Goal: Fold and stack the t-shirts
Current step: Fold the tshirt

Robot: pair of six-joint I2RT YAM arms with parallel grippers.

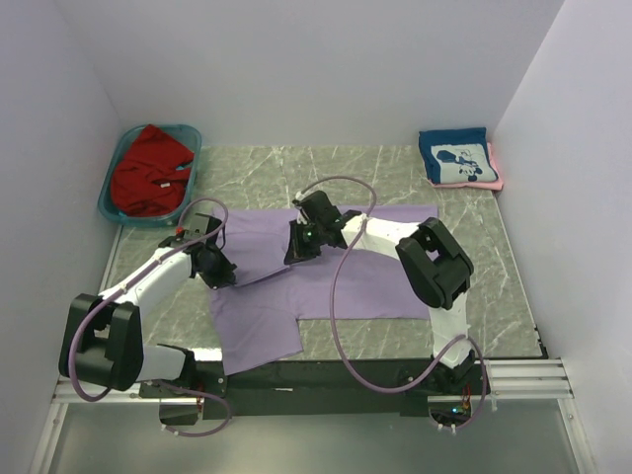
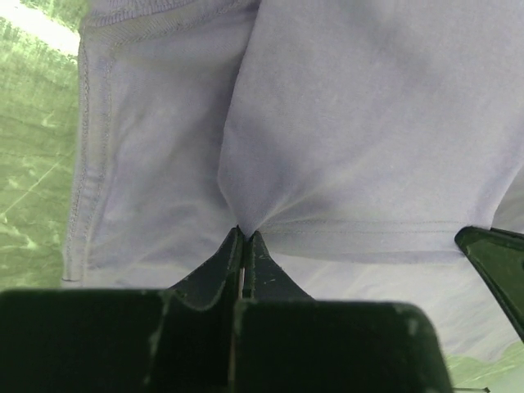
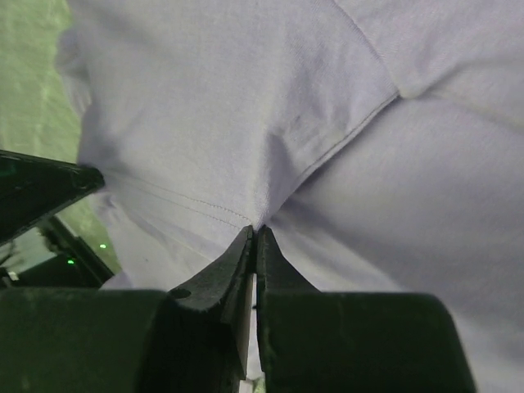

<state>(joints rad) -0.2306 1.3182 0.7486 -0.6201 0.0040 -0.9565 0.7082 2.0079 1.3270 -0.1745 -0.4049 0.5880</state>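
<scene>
Top external: set high at the near side, tilted down and forward, taking in the whole table (image 1: 395, 168) up to the back wall (image 1: 316, 69) from well off. Left wrist: sits just behind the left gripper (image 2: 243, 233), looking along it, very near the cloth; right wrist likewise behind the right gripper (image 3: 255, 231). All three share the lavender t-shirt (image 1: 380, 286), which nearly fills both wrist frames.

You have a green marbled table (image 1: 375, 178) enclosed by plain white walls (image 1: 316, 69) at the back and both sides. A teal plastic tub (image 1: 194, 150) sits at its far left corner, beside the left wall.
</scene>
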